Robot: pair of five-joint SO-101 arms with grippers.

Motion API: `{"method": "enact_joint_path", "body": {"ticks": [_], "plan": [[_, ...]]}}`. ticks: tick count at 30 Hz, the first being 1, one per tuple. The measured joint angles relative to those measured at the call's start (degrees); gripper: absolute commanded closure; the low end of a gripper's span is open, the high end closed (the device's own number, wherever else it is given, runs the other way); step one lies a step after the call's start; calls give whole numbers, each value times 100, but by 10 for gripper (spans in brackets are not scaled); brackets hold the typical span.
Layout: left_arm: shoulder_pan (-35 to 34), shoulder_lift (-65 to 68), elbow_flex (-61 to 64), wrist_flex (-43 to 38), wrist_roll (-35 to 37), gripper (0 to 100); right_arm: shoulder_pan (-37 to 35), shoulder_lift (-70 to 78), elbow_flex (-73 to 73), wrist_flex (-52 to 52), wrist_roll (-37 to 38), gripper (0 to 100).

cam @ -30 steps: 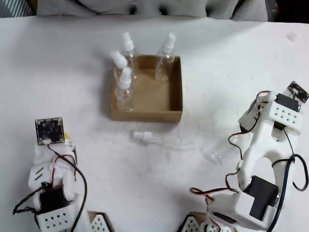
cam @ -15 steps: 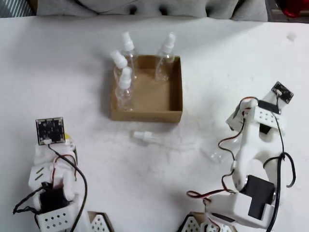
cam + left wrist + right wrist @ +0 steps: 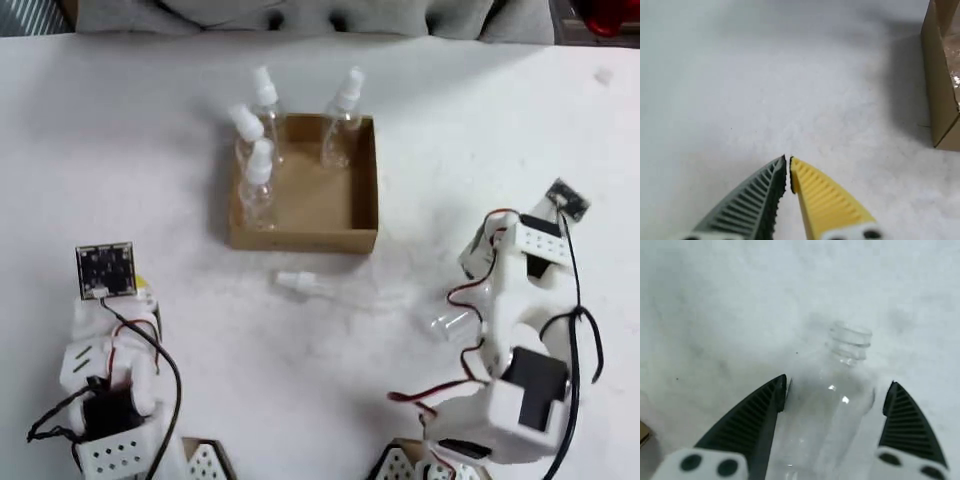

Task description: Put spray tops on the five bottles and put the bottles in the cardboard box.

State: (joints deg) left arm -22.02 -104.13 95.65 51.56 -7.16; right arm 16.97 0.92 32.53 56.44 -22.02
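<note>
White table (image 3: 150, 130) under everything, matte, lightly mottled. Right arm (image 3: 520, 330) is stretched forward over the table's near right part, red and black wires looped along it. Left arm (image 3: 105, 370) sits folded at the near left corner, with a small dark board on top. Cardboard box (image 3: 300, 240) is at mid-table toward the far side, open-topped, brown floor showing. Four capped bottles (image 3: 258, 185) stand upright inside it, clear plastic with white sprayers: three are grouped along one side and at the adjoining far corner, and one is alone at the other far corner. Fifth bottle (image 3: 835, 405) lies on its side on the table well apart from the box, just beside the right arm's forward end, threaded neck bare. Right gripper (image 3: 837, 385) is spread wide, one black ribbed finger on either side of that bottle's body; contact cannot be made out. Left gripper (image 3: 788, 165) is closed on nothing, grey and yellow tips meeting over bare table, a box corner off to one side. Loose spray top (image 3: 300, 283) lies flat just in front of the box's near wall, between the two arms, with its thin clear tube trailing toward the fifth bottle.
</note>
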Motion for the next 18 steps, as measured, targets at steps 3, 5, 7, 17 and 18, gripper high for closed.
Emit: {"method": "enact_joint_path", "body": {"ticks": [3,5,7,17,18], "plan": [[0,0,0,0,0,980,-9,316,-220,132,0,754],[0,0,0,0,0,980,-9,431,-369,202,0,827],[0,0,0,0,0,980,-9,457,-510,229,0,929],[0,0,0,0,0,980,167,492,-1451,1020,1310,981],[0,0,0,0,0,980,273,492,-1582,1073,1697,982]]}}
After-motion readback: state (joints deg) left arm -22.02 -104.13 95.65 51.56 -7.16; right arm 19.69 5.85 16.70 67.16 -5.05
